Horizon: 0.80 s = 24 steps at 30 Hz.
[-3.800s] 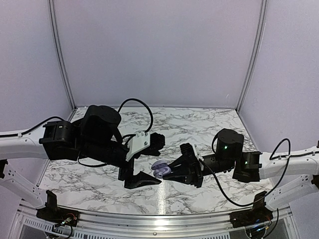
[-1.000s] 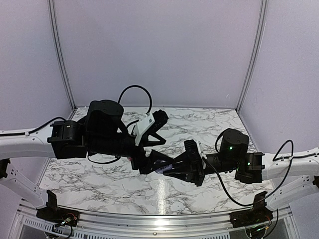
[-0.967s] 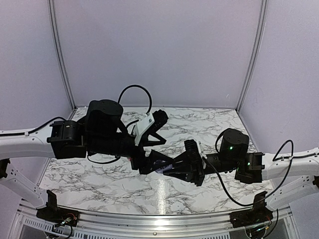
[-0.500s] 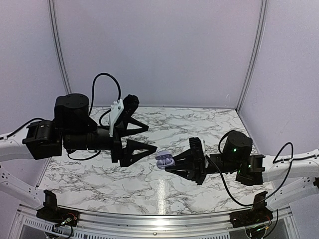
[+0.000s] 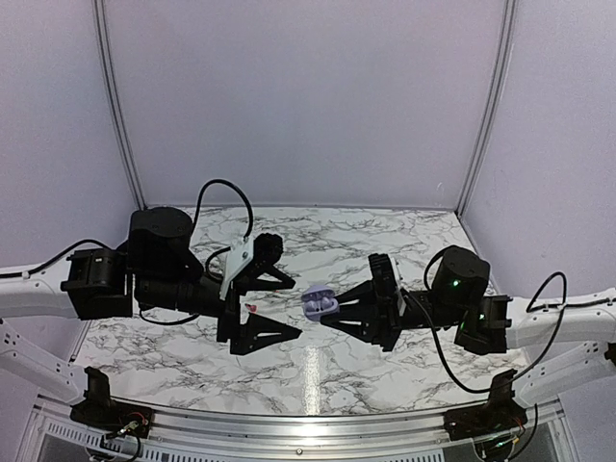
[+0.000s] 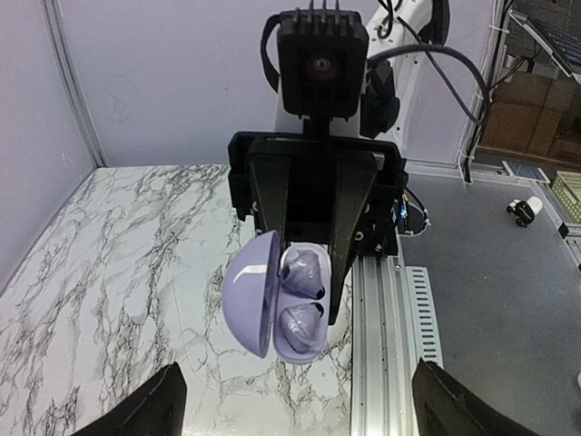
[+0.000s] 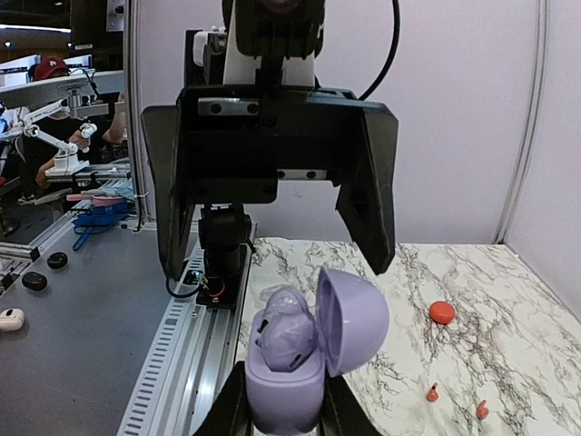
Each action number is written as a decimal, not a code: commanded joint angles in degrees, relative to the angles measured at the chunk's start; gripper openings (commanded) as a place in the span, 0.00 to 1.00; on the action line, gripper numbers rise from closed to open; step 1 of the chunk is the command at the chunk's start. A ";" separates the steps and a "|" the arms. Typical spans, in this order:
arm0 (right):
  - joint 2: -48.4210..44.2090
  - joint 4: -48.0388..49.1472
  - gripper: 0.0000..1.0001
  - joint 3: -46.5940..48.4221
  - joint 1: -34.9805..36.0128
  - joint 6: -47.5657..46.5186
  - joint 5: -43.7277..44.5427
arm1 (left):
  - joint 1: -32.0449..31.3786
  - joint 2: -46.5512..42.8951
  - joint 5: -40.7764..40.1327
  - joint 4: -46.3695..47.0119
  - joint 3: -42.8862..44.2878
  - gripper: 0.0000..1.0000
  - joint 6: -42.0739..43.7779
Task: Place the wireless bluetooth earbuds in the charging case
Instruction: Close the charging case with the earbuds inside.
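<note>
Open lilac case in right tool

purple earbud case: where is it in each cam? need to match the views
Top external: the purple case is at centre, lid open, at the tip of the right hand.
Left wrist: case at centre, lid swung left, right hand behind it.
Right wrist: case at bottom centre, lid swung right, gripped from below.
Shared landmark: the marble table, left of the case in left wrist, right of it in right wrist.
</note>
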 commanded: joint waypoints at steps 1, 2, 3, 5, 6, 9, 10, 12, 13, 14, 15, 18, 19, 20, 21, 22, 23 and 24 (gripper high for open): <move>1.17 0.11 0.00 3.43 -0.32 1.74 -2.22 | -1.56 2.65 1.55 1.12 2.26 0.89 4.89; 1.29 0.09 0.00 3.59 -0.32 1.77 -2.23 | -1.94 3.05 1.43 1.07 2.60 0.89 5.41; 1.44 0.21 0.00 3.61 -0.32 1.71 -2.28 | -2.22 3.39 1.20 0.80 2.95 0.88 5.89; 1.69 0.07 0.00 3.74 -0.37 1.75 -2.16 | -3.10 3.69 0.41 0.38 3.59 0.85 6.70; 1.79 -0.10 0.00 3.78 -0.40 2.76 -2.15 | -3.55 3.52 0.35 0.39 3.74 0.84 7.02; 2.08 -0.07 0.00 3.75 -0.79 3.71 -2.17 | -5.17 2.90 -0.21 0.36 3.94 0.82 7.91; 2.18 0.10 0.00 3.63 -0.95 4.02 -2.23 | -5.79 2.73 -0.63 0.36 3.90 0.81 8.33; 2.44 0.37 0.00 3.57 -1.31 4.58 -2.60 | -7.06 2.53 -1.48 0.31 3.79 0.80 8.98; 2.51 0.54 0.00 3.61 -1.49 5.01 -2.78 | -7.40 2.49 -1.99 0.21 3.69 0.79 9.26; 2.54 0.75 0.00 3.54 -1.70 5.25 -2.95 | -7.82 2.49 -2.58 0.01 3.62 0.78 9.58; 2.54 0.79 0.00 3.53 -1.79 5.41 -2.98 | -8.29 2.50 -3.53 -0.18 3.60 0.77 10.05; 2.63 0.90 0.00 3.33 -2.14 5.96 -3.28 | -9.13 2.41 -4.85 -0.39 3.43 0.75 10.95; 2.53 1.07 0.00 3.28 -2.35 6.32 -3.43 | -9.41 2.41 -5.37 -0.47 3.42 0.75 11.26; 2.54 1.28 0.00 3.24 -2.61 6.80 -3.54 | -9.72 2.40 -6.11 -0.70 3.42 0.74 11.88; 2.54 1.50 0.00 3.14 -2.87 7.27 -3.69 | -10.10 2.43 -7.23 -0.96 3.35 0.73 12.52; 2.59 1.80 0.00 3.17 -3.20 8.04 -3.94 | -10.63 2.41 -8.79 -1.15 3.33 0.73 13.36; 2.77 2.17 0.00 3.11 -3.49 8.74 -4.25 | -11.12 2.41 -10.79 -1.28 3.33 0.73 14.38; 3.06 2.34 0.00 3.16 -3.63 9.43 -4.43 | -11.70 2.43 -12.58 -1.38 3.33 0.73 15.24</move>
